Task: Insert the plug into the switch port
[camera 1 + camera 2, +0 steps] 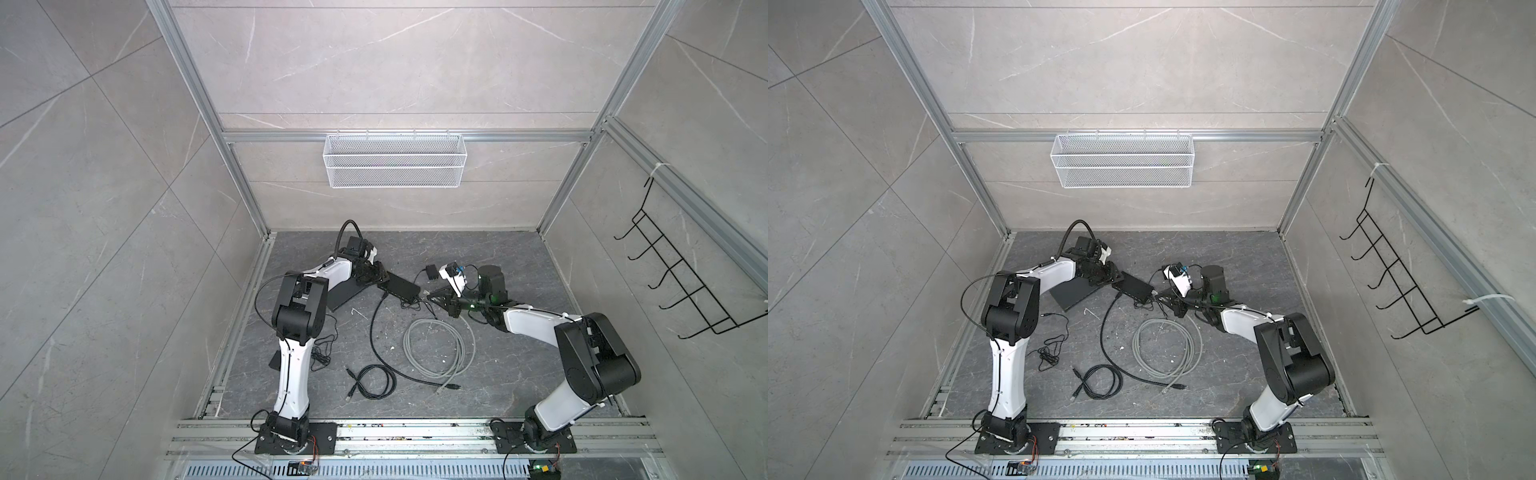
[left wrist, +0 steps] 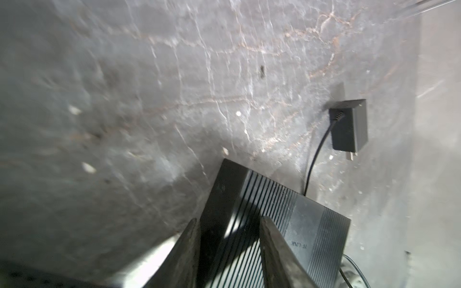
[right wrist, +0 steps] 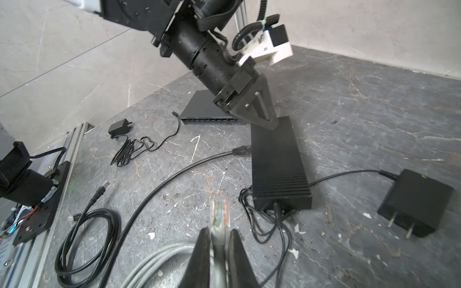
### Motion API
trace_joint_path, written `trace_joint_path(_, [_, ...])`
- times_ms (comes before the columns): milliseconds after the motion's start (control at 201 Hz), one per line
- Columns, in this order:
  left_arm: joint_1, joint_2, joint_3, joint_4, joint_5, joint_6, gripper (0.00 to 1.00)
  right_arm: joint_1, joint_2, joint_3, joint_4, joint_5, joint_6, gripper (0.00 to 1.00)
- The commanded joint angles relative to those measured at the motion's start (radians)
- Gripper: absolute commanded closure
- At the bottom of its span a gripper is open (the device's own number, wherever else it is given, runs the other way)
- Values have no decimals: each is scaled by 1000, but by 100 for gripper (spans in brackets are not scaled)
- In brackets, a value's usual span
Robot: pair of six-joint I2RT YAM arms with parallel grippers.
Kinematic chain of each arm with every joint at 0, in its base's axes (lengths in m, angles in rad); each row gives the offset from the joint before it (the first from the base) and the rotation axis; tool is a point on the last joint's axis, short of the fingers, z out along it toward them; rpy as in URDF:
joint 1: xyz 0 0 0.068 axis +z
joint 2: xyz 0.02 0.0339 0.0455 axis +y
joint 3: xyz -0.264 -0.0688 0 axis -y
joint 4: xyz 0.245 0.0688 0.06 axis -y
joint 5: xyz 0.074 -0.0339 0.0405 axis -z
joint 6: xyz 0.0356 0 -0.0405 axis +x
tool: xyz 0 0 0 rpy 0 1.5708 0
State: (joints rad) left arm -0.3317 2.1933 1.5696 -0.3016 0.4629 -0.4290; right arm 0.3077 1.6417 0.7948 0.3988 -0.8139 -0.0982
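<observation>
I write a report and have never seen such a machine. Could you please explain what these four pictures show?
These are two robot arms, the left arm and the right arm, at a dark table. Two pictures look down from overhead; the other two come from a camera on each wrist. On the table lie a ribbed black switch, a flatter switch, a power adapter and a grey cable. The right end effector is shut on the cable's clear plug. The left end effector straddles the ribbed switch's end; whether it grips is unclear.
</observation>
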Motion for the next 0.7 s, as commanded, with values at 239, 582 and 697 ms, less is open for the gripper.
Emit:
trace_joint_path(239, [-55, -89, -27, -52, -139, -14, 58, 66, -16, 159, -349, 123, -27, 91])
trace_joint_path(582, [-55, -40, 92, -82, -190, 23, 58, 218, 108, 335, -698, 277, -201, 91])
trace_joint_path(697, [-53, -45, 88, -79, -201, 25, 58, 244, 179, 412, -778, 326, -195, 92])
